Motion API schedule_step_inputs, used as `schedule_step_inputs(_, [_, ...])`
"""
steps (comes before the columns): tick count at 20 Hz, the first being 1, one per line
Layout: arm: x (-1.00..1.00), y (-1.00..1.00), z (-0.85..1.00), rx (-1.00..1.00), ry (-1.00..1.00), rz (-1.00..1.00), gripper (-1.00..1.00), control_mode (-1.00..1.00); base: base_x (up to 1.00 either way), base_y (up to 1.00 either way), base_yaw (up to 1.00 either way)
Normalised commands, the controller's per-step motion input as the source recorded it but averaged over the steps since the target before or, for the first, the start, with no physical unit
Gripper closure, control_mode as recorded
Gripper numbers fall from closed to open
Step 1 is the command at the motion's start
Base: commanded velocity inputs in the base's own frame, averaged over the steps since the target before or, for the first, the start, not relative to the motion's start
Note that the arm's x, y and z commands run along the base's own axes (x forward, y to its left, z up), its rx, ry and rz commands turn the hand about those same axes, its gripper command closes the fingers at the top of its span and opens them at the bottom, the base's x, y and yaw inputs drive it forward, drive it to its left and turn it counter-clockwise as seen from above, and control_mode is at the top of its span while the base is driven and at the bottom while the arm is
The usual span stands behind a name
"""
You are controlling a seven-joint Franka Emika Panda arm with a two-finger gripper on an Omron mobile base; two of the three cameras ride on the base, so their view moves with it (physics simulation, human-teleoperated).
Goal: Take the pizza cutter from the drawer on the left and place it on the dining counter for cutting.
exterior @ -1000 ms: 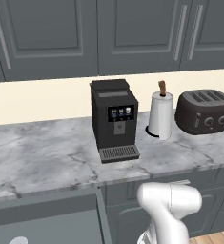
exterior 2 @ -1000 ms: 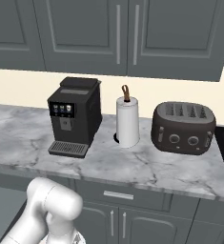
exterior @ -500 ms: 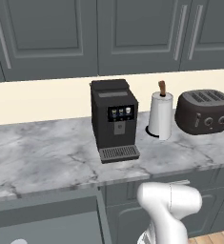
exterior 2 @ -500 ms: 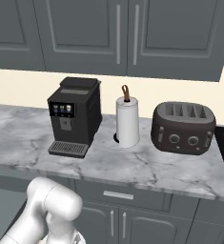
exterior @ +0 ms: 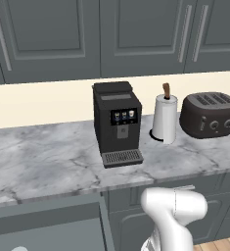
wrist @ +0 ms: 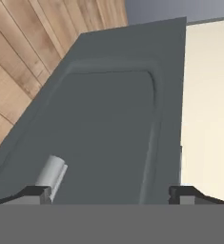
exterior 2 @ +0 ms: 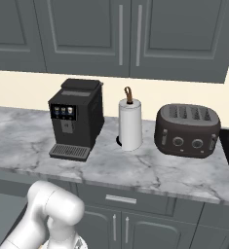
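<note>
The drawer (exterior: 48, 220) stands pulled out at the lower left of the left base view, below the marble worktop. A pale round sliver (exterior: 18, 248) peeks in at the bottom edge inside it; too little shows to tell whether it is the pizza cutter. In the hand view my gripper (wrist: 111, 193) is open, its fingertips (wrist: 37, 193) wide apart with nothing between them. It hangs over a dark grey front (wrist: 108, 124) with a silver bar handle (wrist: 51, 172) just beyond the left tip. The dining counter is out of view.
On the marble worktop (exterior: 48, 162) stand a black coffee machine (exterior: 115, 122), a paper towel roll (exterior: 164, 117) and a dark toaster (exterior: 209, 115). Dark grey wall cabinets (exterior: 136, 34) hang above. Wooden floor (wrist: 32, 52) lies beside the grey front.
</note>
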Motion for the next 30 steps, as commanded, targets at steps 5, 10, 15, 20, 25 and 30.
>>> schedule_step_inputs(5, [-0.09, 0.01, 1.00, 0.10, -0.03, 0.00, -1.00, -1.00, 0.00, 0.00, 0.00])
schedule_step_inputs(10, [-0.94, 0.29, 0.77, 0.01, 0.00, -0.01, -1.00, -1.00, 0.00, 0.00, 0.00])
schedule_step_inputs(15, [-0.05, -0.04, 1.00, 0.08, -0.03, -0.03, -1.00, -1.00, 0.00, 0.00, 0.00])
schedule_step_inputs(20, [0.67, -0.54, 1.00, 0.25, 0.00, -0.11, -1.00, -1.00, 0.00, 0.00, 0.00])
schedule_step_inputs(25, [0.93, -0.76, 1.00, 0.35, 0.11, -0.15, -1.00, -1.00, 0.00, 0.00, 0.00])
schedule_step_inputs(30, [1.00, -0.57, 0.91, 0.28, 0.19, -0.13, -1.00, -1.00, 0.00, 0.00, 0.00])
